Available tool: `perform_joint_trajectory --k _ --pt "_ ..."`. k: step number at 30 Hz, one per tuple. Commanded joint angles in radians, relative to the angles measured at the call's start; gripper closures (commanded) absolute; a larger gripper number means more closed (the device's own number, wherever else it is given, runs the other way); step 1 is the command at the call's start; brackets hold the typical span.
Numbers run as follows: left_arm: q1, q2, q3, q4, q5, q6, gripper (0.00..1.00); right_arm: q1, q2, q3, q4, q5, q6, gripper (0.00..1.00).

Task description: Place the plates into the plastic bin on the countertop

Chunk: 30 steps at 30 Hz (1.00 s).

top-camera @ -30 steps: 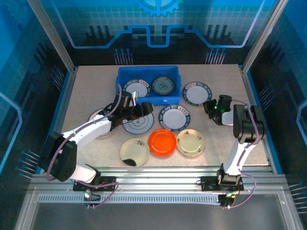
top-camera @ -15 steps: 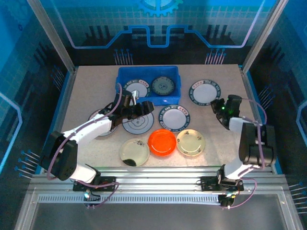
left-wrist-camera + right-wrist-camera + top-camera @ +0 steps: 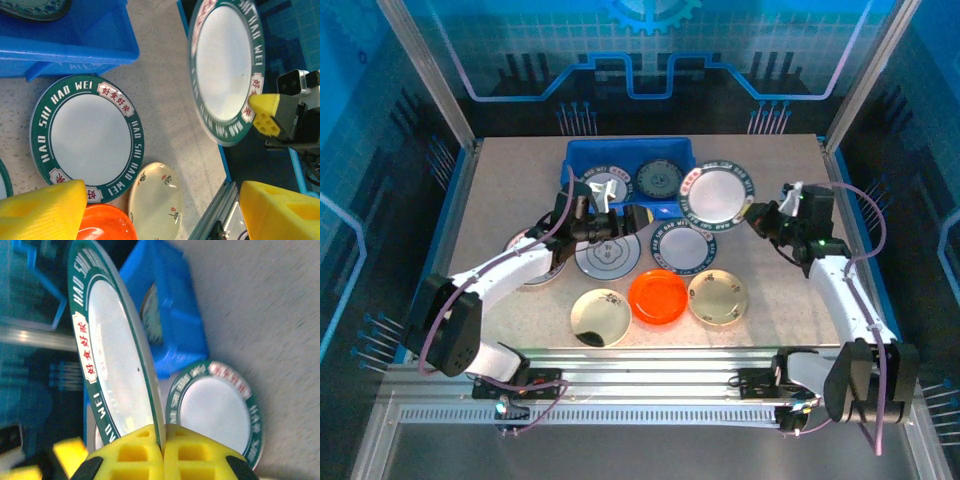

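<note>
Plate [image 3: 717, 195] in right jaws — apparently beside bin [image 3: 630, 143]

White links [image 3: 510, 268], black joints [image 3: 450, 335], purple cables [image 3: 882, 228], yellow fingers [image 3: 145, 450].

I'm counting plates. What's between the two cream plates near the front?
The orange plate, between the left cream plate and right cream plate, in the top view.

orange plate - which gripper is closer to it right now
Left. The left gripper hangs open just beyond the orange plate, toward the blue bin. The right gripper is farther off to the right, shut on a green-rimmed plate.
</note>
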Motion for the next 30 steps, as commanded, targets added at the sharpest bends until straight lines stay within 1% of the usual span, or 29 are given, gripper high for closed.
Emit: perform_joint_trajectory --k 1,6,8,9,11,12,13,16,19,20,21,22,24,25,26,28,30 --pt "0.003 -0.005 0.006 0.044 0.026 0.007 0.20 0.080 0.018 0.085 -0.106 -0.099 -0.081 1.00" --pt "0.003 -0.003 0.007 0.000 -0.016 0.021 0.22 0.184 0.085 0.126 -0.104 -0.170 -0.104 1.00" --pt "0.003 -0.007 0.008 -0.025 -0.036 0.028 0.26 0.216 0.112 0.140 -0.092 -0.209 -0.108 1.00" --pt "0.004 -0.009 0.008 -0.035 -0.044 0.030 0.30 0.229 0.126 0.150 -0.098 -0.217 -0.114 1.00" --pt "0.007 -0.013 0.003 -0.033 -0.041 0.025 0.42 0.249 0.147 0.169 -0.107 -0.228 -0.126 1.00" --pt "0.009 -0.015 0.001 -0.027 -0.040 0.022 0.54 0.253 0.155 0.171 -0.100 -0.229 -0.125 1.00" --pt "0.009 -0.019 -0.003 -0.027 -0.040 0.018 0.68 0.257 0.158 0.169 -0.083 -0.231 -0.119 1.00" --pt "0.014 -0.029 -0.011 -0.025 -0.040 0.009 1.00 0.260 0.174 0.162 -0.031 -0.246 -0.102 1.00" --pt "0.020 -0.045 -0.030 0.003 -0.009 -0.006 1.00 0.260 0.194 0.142 0.063 -0.274 -0.055 1.00" --pt "0.023 -0.050 -0.040 0.027 0.013 -0.017 1.00 0.260 0.202 0.136 0.097 -0.286 -0.043 0.95" --pt "0.027 -0.055 -0.053 0.059 0.036 -0.036 1.00 0.260 0.216 0.133 0.127 -0.302 -0.030 0.87" --pt "0.031 -0.057 -0.063 0.085 0.059 -0.054 1.00 0.262 0.227 0.134 0.152 -0.307 -0.018 0.81" --pt "0.034 -0.055 -0.072 0.115 0.094 -0.079 1.00 0.270 0.240 0.126 0.195 -0.305 -0.001 0.73" --pt "0.034 -0.055 -0.074 0.119 0.105 -0.084 1.00 0.272 0.248 0.129 0.207 -0.301 0.007 0.72" --pt "0.034 -0.055 -0.076 0.117 0.108 -0.085 1.00 0.271 0.257 0.129 0.220 -0.304 0.013 0.72" --pt "0.036 -0.061 -0.082 0.113 0.109 -0.086 1.00 0.272 0.275 0.128 0.252 -0.307 0.044 0.99" --pt "0.041 -0.073 -0.090 0.110 0.107 -0.087 1.00 0.271 0.286 0.124 0.281 -0.301 0.062 1.00"
